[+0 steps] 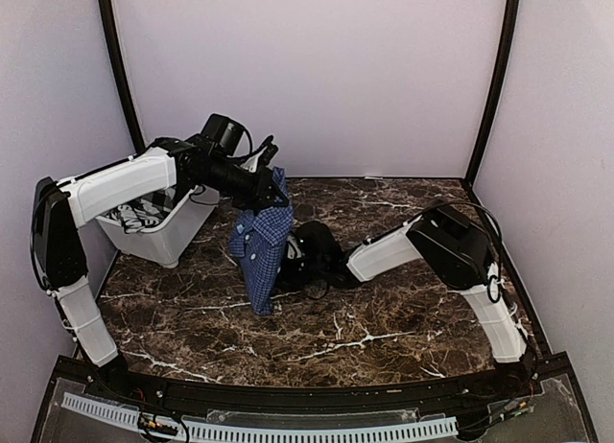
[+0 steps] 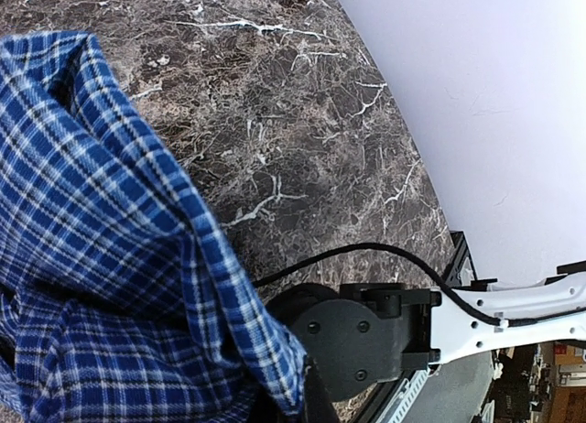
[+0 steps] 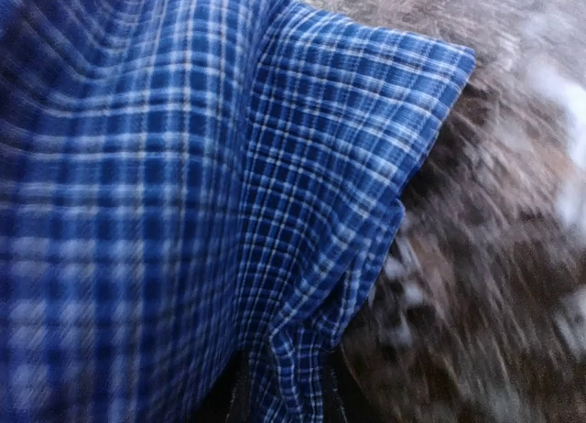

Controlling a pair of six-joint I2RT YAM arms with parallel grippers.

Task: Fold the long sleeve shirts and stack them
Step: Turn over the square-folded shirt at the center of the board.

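**Blue shirt hanging between both claws, mid-table**

From the top camera I see the left gripper [image 1: 272,182] reached out over the white bin [image 1: 163,244] and closed tight on the top of the blue checked shirt [image 1: 261,253]. The shirt hangs from it in a bunched column, and its lower end touches the marble table [image 1: 384,318] near the middle.

The right gripper [image 1: 299,261] comes in low from the right and meets the shirt partway down its right edge. On my right wrist feed the checked cloth [image 3: 183,212] fills most of the picture. A narrow gather of it runs down between the two dark fingers [image 3: 224,406] at the bottom edge, and that claw is partly open around the fabric.

The left wrist feed shows a draped fold of the shirt [image 2: 101,258]. Just beyond it is the right arm's black wrist housing [image 2: 357,336]. My own left fingers are hidden in this view.

The bin sits at the table's left edge and holds some dark-and-white patterned cloth [image 1: 134,216].
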